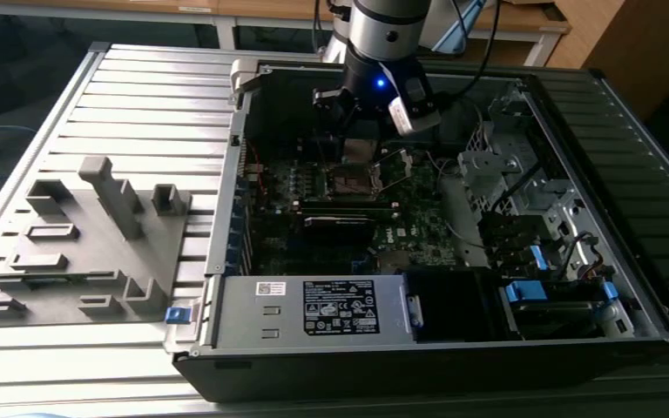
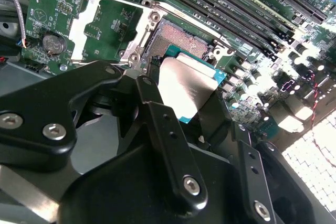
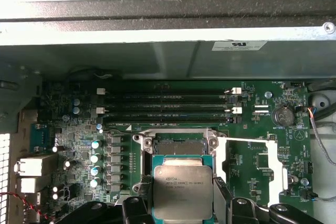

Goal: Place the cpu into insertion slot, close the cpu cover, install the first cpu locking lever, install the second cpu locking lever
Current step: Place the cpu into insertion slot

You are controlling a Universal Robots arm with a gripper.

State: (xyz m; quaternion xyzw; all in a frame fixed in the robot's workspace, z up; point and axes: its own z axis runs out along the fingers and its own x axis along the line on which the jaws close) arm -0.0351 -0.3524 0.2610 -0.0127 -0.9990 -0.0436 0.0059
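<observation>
A robotics lab: opened computer case (image 1: 428, 370) on a slotted aluminium bench (image 1: 137, 96), desks (image 1: 518, 19) behind

The cpu (image 3: 182, 184), clamped between the fingers (image 3: 223, 205), has a few lines of fine dark print on its metal top, too small to make out. Past the fingertips, a white sticker (image 3: 239, 45) on the case wall bears a small mark. The motherboard (image 3: 252, 161) beside the fingers carries tiny white lettering, also illegible. In the exterior view, well away from the fingers, the power supply box (image 1: 241, 322) carries a densely printed black label (image 1: 338, 306) and a small barcode sticker (image 1: 271, 288). Neither can be read.
</observation>
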